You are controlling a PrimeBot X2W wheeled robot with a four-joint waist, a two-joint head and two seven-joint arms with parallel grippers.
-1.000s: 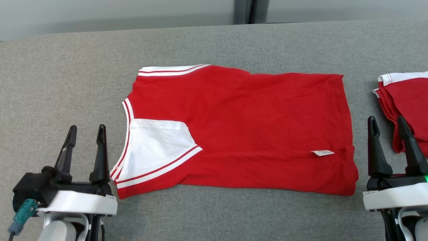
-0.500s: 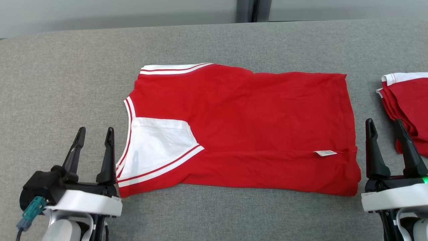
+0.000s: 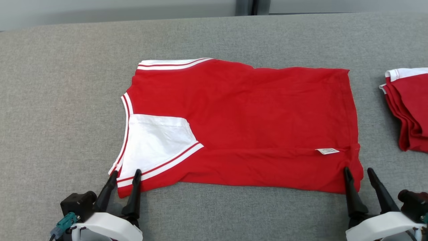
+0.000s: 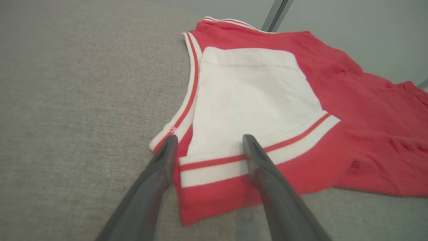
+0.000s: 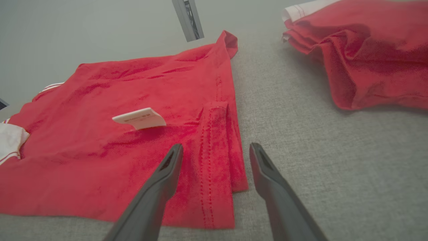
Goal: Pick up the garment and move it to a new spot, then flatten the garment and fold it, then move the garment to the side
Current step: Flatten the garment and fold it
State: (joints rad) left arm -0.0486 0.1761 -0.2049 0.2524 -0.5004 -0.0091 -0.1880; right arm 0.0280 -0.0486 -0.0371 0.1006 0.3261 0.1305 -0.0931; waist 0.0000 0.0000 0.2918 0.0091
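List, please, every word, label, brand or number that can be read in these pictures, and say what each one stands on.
White tag on the red garment, near its right hem: faint print, too small and blurred to read.
Folded red pile and grey surface: no text, brand or number.

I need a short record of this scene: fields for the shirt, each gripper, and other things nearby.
shirt: red, white trim, spread flat on grey surface
left gripper: open, fingers either side of shirt's near left corner
right gripper: open, fingers either side of near right corner
nearby: folded red clothes at right, apart from shirt
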